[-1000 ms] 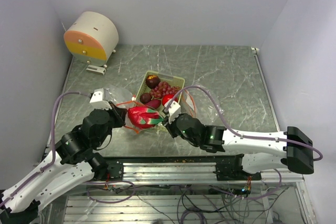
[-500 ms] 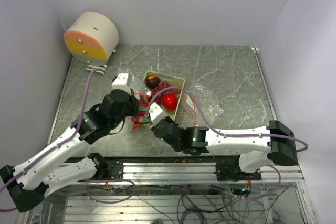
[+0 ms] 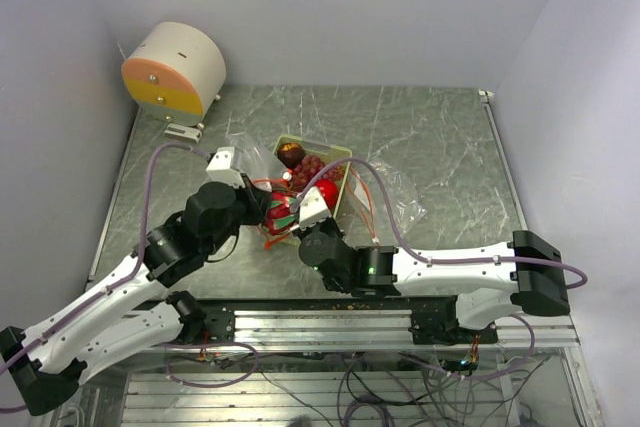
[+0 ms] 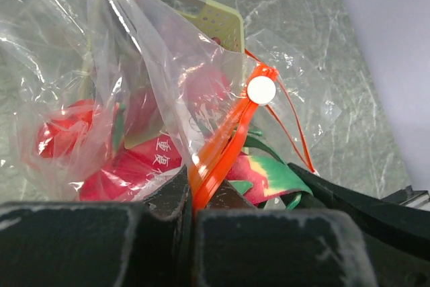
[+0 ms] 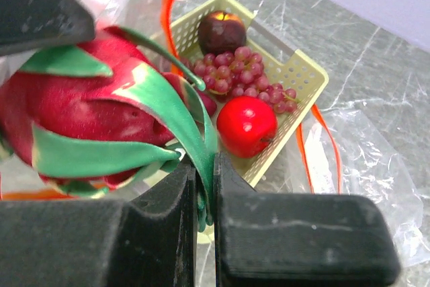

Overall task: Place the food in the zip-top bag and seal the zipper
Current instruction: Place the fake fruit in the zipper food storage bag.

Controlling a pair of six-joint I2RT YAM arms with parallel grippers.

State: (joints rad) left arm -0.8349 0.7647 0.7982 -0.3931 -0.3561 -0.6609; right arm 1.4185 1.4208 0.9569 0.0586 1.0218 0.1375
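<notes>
Left gripper [image 4: 193,199]: pinching the orange zipper [image 4: 225,146] of the zip-top bag [image 4: 134,65], fingers pressed together on it.
Right gripper [image 5: 203,193]: squeezing a green tip of the dragon fruit [image 5: 87,119], fruit sitting just ahead of the fingers, beside the zipper.
Tray [image 5: 299,75]: holding red apple [image 5: 246,126], grape bunch [image 5: 242,75], dark round fruit [image 5: 220,31].

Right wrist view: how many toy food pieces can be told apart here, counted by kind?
dragon fruit: 1
red apple: 1
grape bunch: 1
dark round fruit: 1
Total: 4, plus one dark piece behind the dragon fruit, too hidden to name.
</notes>
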